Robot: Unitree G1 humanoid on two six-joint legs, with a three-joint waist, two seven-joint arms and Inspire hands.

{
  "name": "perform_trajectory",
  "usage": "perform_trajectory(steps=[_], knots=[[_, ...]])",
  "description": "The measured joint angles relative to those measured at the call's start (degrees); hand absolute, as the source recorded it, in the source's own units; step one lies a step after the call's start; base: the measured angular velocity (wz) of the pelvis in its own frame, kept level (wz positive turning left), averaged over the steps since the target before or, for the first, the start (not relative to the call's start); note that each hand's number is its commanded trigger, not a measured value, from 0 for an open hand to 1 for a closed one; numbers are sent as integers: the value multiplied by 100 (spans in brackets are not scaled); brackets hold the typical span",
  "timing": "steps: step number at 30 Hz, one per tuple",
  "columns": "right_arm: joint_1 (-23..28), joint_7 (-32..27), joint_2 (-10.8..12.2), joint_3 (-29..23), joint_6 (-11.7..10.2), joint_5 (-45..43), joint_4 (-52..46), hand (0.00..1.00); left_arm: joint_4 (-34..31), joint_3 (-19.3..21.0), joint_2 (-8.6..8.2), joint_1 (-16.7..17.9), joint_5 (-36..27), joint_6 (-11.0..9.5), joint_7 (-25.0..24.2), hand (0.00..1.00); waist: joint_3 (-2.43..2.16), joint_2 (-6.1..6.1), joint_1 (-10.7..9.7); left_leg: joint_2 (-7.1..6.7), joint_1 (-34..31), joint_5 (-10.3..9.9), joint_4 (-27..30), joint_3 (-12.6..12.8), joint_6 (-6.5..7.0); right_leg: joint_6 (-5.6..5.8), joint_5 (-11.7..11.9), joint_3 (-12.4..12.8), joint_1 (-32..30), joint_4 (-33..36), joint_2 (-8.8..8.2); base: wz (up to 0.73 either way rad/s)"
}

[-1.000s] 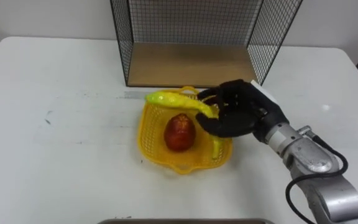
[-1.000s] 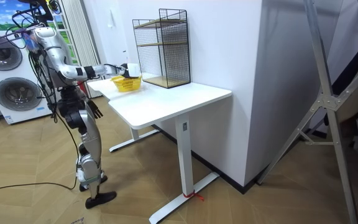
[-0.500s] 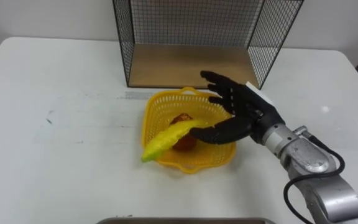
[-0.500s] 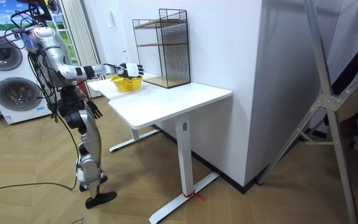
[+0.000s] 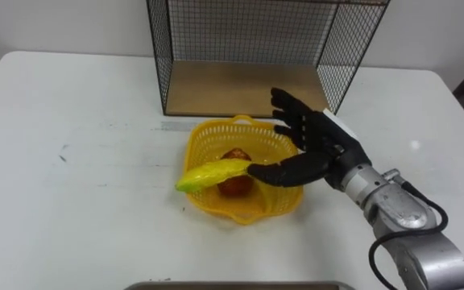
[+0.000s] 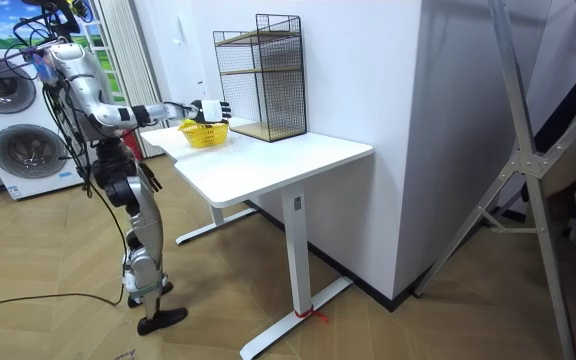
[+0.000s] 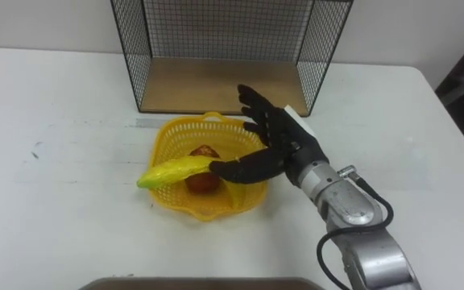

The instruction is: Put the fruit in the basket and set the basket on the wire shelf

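A yellow mesh basket (image 5: pixel 252 211) stands on the white table (image 5: pixel 71 201) just in front of the black wire shelf (image 5: pixel 161 56). A red apple (image 5: pixel 234 184) lies in the basket. A yellow banana (image 5: pixel 212 171) rests across the apple and the basket's left rim, with its tip sticking out to the left. My right hand (image 5: pixel 312 143) hovers over the basket's right side, open with its fingers spread. Its thumb points at the banana's right end; I cannot tell whether they touch. My left hand (image 6: pixel 154 179) hangs by my hip.
The shelf's wooden floor (image 5: pixel 244 84) lies directly behind the basket, with mesh walls at both sides and its front open. I stand at the table's end at the room view's left, with washing machines (image 6: pixel 28 150) behind me.
My right hand was shut on the banana above the basket. It has opened and let go, and the banana has dropped onto the apple and the left rim.
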Motion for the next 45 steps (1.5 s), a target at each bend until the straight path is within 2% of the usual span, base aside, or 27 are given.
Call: perform_trajectory(steps=[2, 5, 9, 13, 16, 18, 20, 22, 23, 25, 28, 30, 31, 33, 34, 36, 38, 42, 45], knots=[[83, -44, 11, -70, -43, 26, 0, 0, 39, 123, -9, 237, -3, -34, 0, 0, 2, -11, -1, 11, 41, 0, 0, -3, 0, 0, 0, 13, 16, 4, -5, -4], [169, -68, 2, -358, -113, 175, 1, 0, 116, 381, -17, 404, -118, -34, 0, 0, 20, -2, 0, 12, 5, 0, 25, -10, 2, 6, 2, 6, 13, 32, -26, 3], [184, -189, -14, -605, -168, 172, -154, 0, 78, 770, -7, 494, -316, -36, 0, 0, 14, -13, -14, 3, -68, -2, 35, -83, 6, 15, 7, -8, -15, 51, -33, 8], [342, -384, -20, -1167, -222, 509, -390, 0, -525, 1443, -7, 473, -826, -69, 17, 0, 14, 15, -25, -19, -99, -1, 110, -182, 8, 17, 9, -91, 49, 27, -45, 15], [552, -709, -16, -1392, -390, 1057, -426, 0, -1050, 1583, -33, 529, -1384, -235, 272, 0, -3, 85, -22, -18, -86, 0, 108, -209, 8, 18, 9, -148, 68, 21, -54, 3], [721, -869, -16, -1500, -421, 1140, -428, 0, -1454, 1651, -62, 528, -1474, -251, 586, 0, -1, 118, -20, -17, -87, 0, 92, -211, 8, 19, 9, -162, 61, 18, -52, 0], [901, -1102, -16, -1631, -422, 1144, -444, 0, -2187, 1700, -150, 627, -1483, -316, 1265, 0, -5, 171, -16, -22, -102, 0, 66, -210, 9, 19, 8, -152, 22, 19, -50, -5], [1004, -1284, -12, -1750, -430, 1115, -449, 0, -2705, 1785, -240, 689, -1472, -463, 1737, 0, -1, 218, -13, -24, -103, 1, 45, -204, 10, 20, 8, -139, -8, 20, -49, -3], [1105, -1416, -12, -1819, -485, 1107, -449, 0, -2982, 1848, -258, 693, -1467, -540, 2021, 0, -23, 214, 1, -23, -92, 4, 57, -206, 13, 20, 8, -143, -11, 20, -50, 0], [1222, -1608, -12, -1895, -558, 1156, -449, 0, -3463, 2012, -303, 729, -1468, -619, 2470, 0, -25, 234, 12, -26, -90, 4, 55, -207, 13, 20, 8, -146, -10, 15, -47, 0], [1354, -1855, -4, -2022, -632, 1225, -448, 0, -4109, 2260, -314, 696, -1404, -778, 3314, 0, -22, 245, 28, -26, -90, 4, 56, -210, 13, 20, 7, -140, -20, 18, -38, 0], [1475, -1926, -3, -2115, -678, 1224, -441, 0, -4318, 2388, -379, 747, -1418, -791, 3718, 0, -21, 241, 36, -19, -47, 4, 38, -203, 13, 25, 4, -136, -10, 18, -39, 0], [1608, -2007, 0, -2205, -678, 1247, -441, 0, -4619, 2425, -414, 749, -1447, -791, 3998, 0, -31, 205, 104, -22, -41, 4, 35, -204, 13, 26, 4, -134, -8, 20, -37, 0], [1736, -2144, 17, -2269, -678, 1232, -441, 0, -5114, 2536, -415, 741, -1470, -822, 4305, 0, -22, 169, 181, -11, -49, 4, 53, -213, 13, 26, 3, -143, -9, 20, -37, 2], [1796, -2220, 41, -2274, -685, 1219, -441, 0, -5467, 2674, -411, 710, -1466, -923, 4519, 0, -22, 138, 188, -10, -41, 2, 68, -225, 11, 27, 3, -144, -20, 17, -36, 0], [1812, -2341, 43, -2280, -724, 1234, -441, 0, -5938, 2832, -374, 648, -1462, -1238, 4951, 0, -11, 155, 188, -26, -18, -1, 55, -228, 14, 31, 1, -143, -9, 26, -39, -2], [1818, -2422, 44, -2284, -770, 1240, -441, 0, -6120, 2862, -337, 624, -1453, -1364, 5177, 0, 2, 185, 174, -41, -21, -1, 63, -228, 16, 33, -1, -136, -9, 43, -41, -2], [1848, -2534, 65, -2431, -837, 1234, -441, 0, -6830, 2919, -324, 621, -1218, -1383, 5489, 0, 7, 195, 130, -46, -67, -7, 99, -248, 21, 36, -3, -140, -10, 25, -44, 0], [1890, -2563, 67, -2444, -883, 1236, -441, 0, -7109, 2950, -272, 587, -970, -1460, 5552, 0, 9, 208, 139, -78, -67, -4, 95, -248, 21, 35, -4, -139, -16, 26, -36, 0]])
